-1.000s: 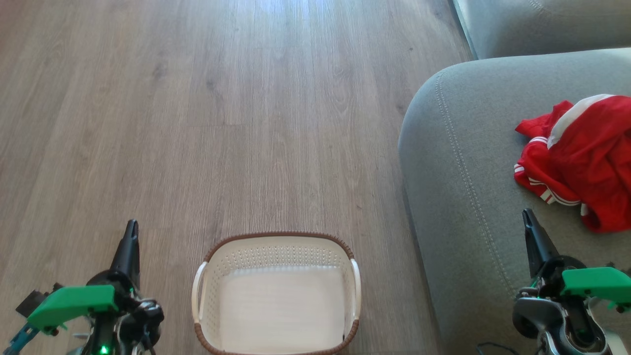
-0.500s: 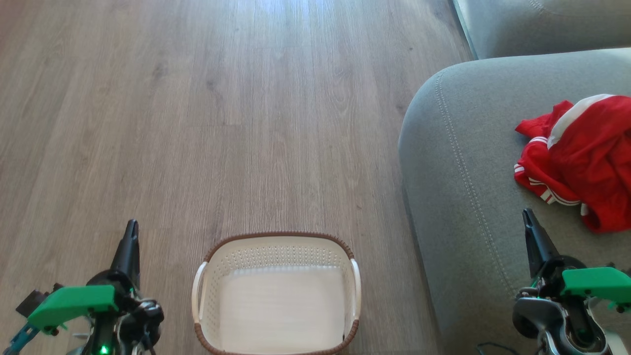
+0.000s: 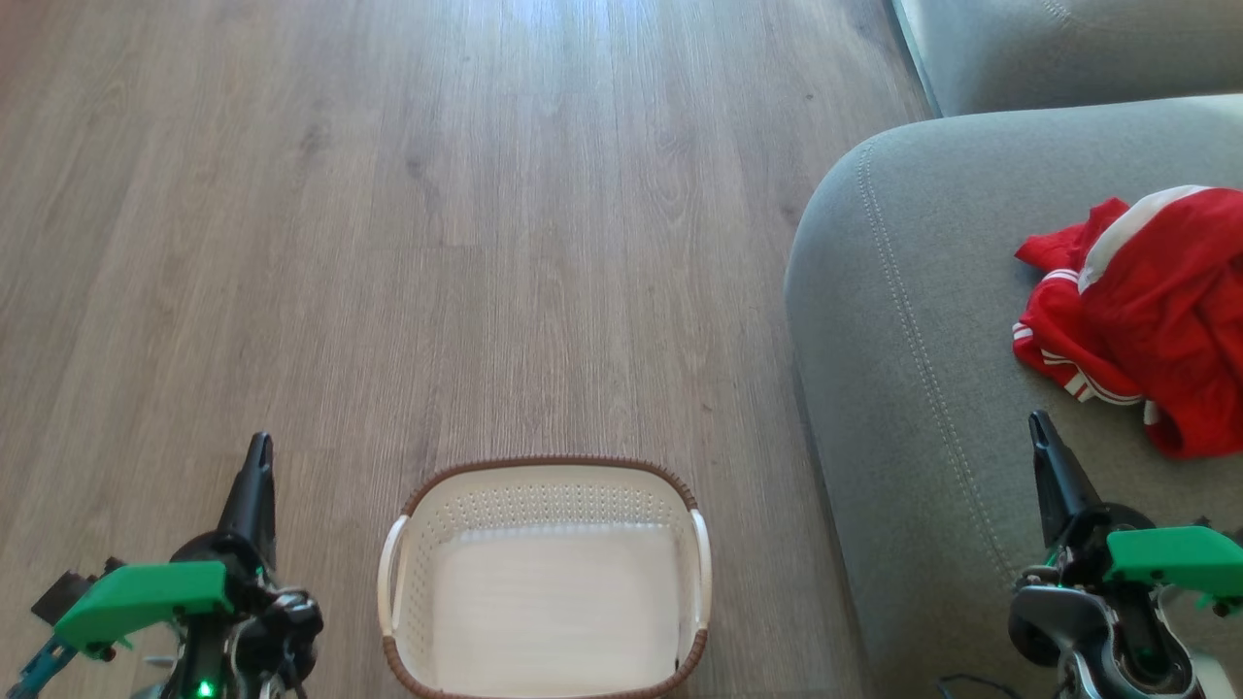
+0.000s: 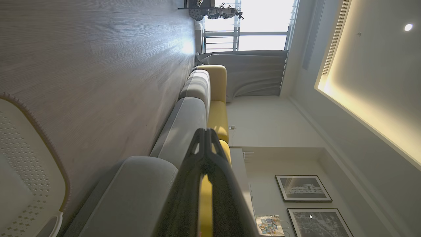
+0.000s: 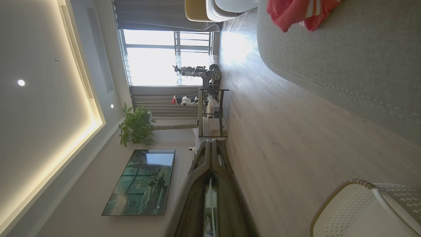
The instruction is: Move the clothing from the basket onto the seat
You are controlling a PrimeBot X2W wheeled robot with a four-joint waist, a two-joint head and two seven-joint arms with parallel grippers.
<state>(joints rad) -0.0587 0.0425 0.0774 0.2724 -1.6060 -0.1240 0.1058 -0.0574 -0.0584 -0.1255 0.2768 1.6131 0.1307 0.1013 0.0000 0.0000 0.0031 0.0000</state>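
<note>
— Grippers come nearest: how many, and how do they stand?
— Two. The left gripper (image 3: pixel 258 445) sits at the lower left over the wooden floor (image 3: pixel 388 243). The right gripper (image 3: pixel 1042 422) sits at the lower right over the near edge of the seat (image 3: pixel 923 291). Each has its two dark fingers pressed together, clenched on nothing.
— Between them?
— One basket (image 3: pixel 549 463), white with a brown rim and two white side handles. It stands on the floor just beside the seat, and its white bottom shows bare.
— Farther on?
— One seat, a large grey cushion with stitched seams. The clothing (image 3: pixel 1156 311) lies on it in one red heap with white stripes, just past the right gripper's tip and not touching it. How many garments the heap holds cannot be told.
— Beyond that?
— A second grey cushion (image 3: pixel 1049 49) at the top right.
</note>
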